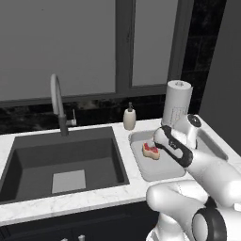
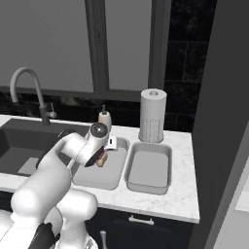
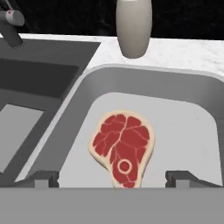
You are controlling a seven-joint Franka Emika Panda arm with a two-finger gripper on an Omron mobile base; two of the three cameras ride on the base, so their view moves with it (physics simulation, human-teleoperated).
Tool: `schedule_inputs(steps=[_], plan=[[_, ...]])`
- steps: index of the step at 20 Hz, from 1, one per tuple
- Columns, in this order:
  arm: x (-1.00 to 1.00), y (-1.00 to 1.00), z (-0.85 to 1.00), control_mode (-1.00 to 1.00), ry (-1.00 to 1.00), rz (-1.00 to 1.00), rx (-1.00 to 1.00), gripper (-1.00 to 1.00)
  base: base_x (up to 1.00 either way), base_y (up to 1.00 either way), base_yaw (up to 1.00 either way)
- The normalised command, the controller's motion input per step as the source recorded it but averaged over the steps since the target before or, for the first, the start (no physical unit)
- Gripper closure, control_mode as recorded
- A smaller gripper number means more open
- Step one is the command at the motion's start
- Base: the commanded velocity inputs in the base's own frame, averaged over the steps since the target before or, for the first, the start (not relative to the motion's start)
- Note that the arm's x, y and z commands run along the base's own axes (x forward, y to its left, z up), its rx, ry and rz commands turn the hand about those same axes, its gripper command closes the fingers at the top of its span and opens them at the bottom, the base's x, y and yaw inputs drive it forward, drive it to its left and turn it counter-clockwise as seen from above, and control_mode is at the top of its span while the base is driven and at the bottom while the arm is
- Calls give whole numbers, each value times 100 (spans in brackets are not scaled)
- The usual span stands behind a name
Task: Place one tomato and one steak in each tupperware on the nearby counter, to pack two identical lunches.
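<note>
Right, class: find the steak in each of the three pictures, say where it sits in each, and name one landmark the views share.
Left base view: the steak lies in the left tupperware, right of centre, beside the arm.
Right base view: a sliver of it peeks from behind the wrist, left of centre.
Hand view: centre, between the open gripper fingertips.
Shared landmark: the soap bottle behind it.

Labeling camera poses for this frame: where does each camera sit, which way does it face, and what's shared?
Left base view: behind the arm on its left, facing the sink and window; white arm lower right.
Right base view: behind on its right, facing the counter and empty tupperware; arm lower left.
Hand view: on the hand, looking down into a tupperware; open gripper at the bottom.
Shared: steak, soap bottle.
</note>
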Motion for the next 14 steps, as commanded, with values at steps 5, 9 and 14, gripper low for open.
schedule_inputs(steps=[5,9,14], plan=[[-95,0,81,-100,0,-6,0,-100,0,0,0],[-100,19,74,-100,-5,-16,0,-100,0,0,0],[-71,35,85,-100,-6,-8,-6,-100,0,0,0]])
